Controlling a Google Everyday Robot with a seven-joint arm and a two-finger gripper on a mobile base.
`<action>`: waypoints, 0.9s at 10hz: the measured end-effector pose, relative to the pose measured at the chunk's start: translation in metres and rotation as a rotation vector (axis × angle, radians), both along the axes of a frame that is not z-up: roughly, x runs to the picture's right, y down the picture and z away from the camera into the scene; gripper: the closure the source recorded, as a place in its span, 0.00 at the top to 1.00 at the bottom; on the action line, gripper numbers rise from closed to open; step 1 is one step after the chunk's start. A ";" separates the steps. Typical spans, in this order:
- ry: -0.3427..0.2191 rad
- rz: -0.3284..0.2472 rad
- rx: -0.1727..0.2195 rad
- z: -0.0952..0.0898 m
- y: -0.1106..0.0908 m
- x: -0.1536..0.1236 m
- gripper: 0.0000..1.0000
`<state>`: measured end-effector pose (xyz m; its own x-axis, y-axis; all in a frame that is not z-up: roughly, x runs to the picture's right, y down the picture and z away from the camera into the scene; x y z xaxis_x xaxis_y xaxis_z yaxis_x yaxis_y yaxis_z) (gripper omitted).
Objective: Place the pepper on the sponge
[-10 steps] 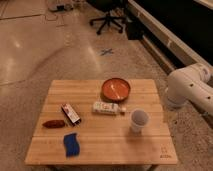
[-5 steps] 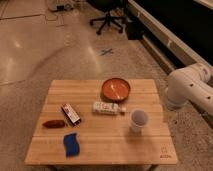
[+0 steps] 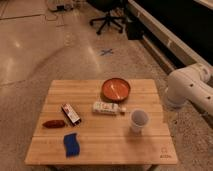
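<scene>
A pale wooden worktop is standing on a speckled, shiny floor, which is carrying a blue cross mark. An office chair is sitting beyond it, cut off at the top edge. The pepper is lying near the worktop's left edge, just beside a dark box and apart from the sponge, which is lying nearer the front. A packet, an orange bowl and a white cup are sitting further right. The white arm is running off the right edge, so the claw is lying out of view and I cannot tell its opening.
</scene>
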<state>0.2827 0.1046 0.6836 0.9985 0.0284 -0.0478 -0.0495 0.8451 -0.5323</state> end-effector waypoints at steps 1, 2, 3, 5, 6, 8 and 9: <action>-0.028 -0.020 0.005 -0.004 -0.003 -0.017 0.65; -0.066 -0.045 0.011 -0.007 -0.006 -0.039 0.65; -0.142 -0.090 0.011 -0.016 -0.009 -0.084 0.65; -0.233 -0.145 0.010 -0.027 -0.012 -0.139 0.65; -0.288 -0.188 0.009 -0.029 -0.013 -0.175 0.65; -0.367 -0.244 0.002 -0.026 -0.012 -0.229 0.65; -0.404 -0.269 -0.010 -0.020 -0.008 -0.254 0.65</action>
<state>0.0288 0.0968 0.6633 0.9091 -0.2319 0.3462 0.3823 0.7945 -0.4718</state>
